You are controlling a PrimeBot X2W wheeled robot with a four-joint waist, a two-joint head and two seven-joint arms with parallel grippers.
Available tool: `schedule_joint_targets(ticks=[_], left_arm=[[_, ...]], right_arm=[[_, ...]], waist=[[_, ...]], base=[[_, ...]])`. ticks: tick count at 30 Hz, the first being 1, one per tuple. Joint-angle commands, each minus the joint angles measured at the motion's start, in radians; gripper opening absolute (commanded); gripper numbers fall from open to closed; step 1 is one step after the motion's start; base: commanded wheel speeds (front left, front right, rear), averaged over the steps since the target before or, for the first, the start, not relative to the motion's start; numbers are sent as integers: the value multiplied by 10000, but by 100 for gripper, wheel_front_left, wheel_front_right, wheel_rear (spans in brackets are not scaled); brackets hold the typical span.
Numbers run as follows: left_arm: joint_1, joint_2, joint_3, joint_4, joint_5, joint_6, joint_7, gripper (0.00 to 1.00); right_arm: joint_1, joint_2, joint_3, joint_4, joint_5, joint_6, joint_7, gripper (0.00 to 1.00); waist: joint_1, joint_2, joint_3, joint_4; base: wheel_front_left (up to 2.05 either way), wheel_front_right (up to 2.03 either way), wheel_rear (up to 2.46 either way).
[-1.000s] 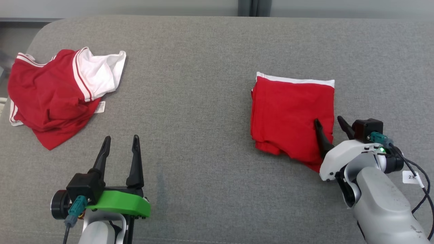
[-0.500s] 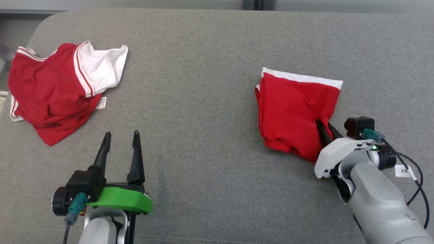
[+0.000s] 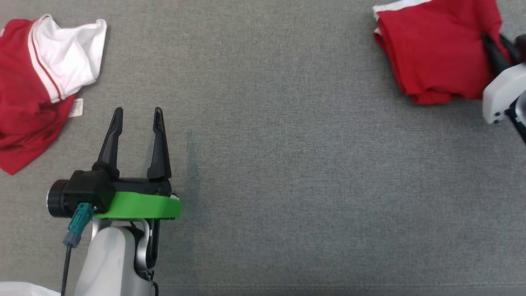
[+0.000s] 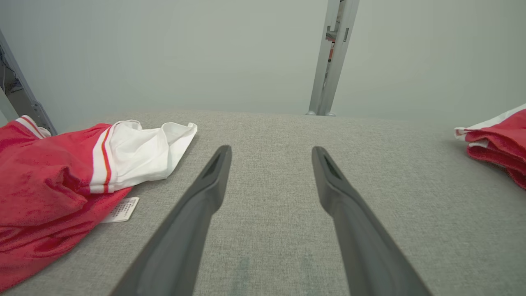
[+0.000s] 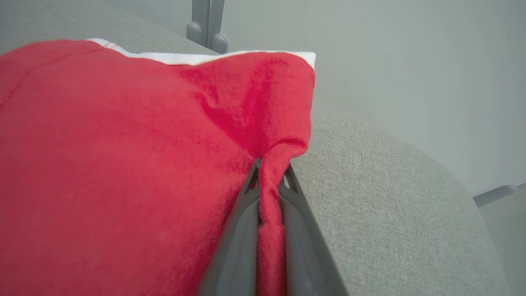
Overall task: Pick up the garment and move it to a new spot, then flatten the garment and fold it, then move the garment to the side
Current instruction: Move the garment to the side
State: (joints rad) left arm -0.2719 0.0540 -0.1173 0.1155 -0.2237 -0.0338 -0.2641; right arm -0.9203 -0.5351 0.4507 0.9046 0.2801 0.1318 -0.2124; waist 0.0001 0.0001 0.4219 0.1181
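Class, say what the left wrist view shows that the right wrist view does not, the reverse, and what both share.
Left wrist extras: open left tool, crumpled red-and-white garment, its label. Right wrist extras: right tool shut on a pinch of the folded red garment. Shared: that folded garment, the grey cushion, a metal post, the pale wall.

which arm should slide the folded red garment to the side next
Right. The right pincer is shut on the folded garment at its edge, with cloth bunched in its grip. The left pincer is open over bare surface, well apart from it, nearer the crumpled garment.
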Motion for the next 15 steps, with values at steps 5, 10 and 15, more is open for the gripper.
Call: schedule_joint_targets(ticks=[5,10,15], left_arm=[[-662,267,67,-474,442,12,0,100],[-813,516,11,-897,729,20,7,100],[-751,654,-76,-1510,848,94,220,100]], right_arm=[[-896,-1193,366,-584,429,-21,109,0],[-1517,-1972,604,-864,679,-21,218,0],[-2182,-2520,947,-1158,912,-21,388,0]], waist=[[-1,-1,2073,-1667],[-1,-1,2391,-2325],[-1,-1,2489,-2644]], base=[[0,0,0],[0,0,0],[0,0,0]])
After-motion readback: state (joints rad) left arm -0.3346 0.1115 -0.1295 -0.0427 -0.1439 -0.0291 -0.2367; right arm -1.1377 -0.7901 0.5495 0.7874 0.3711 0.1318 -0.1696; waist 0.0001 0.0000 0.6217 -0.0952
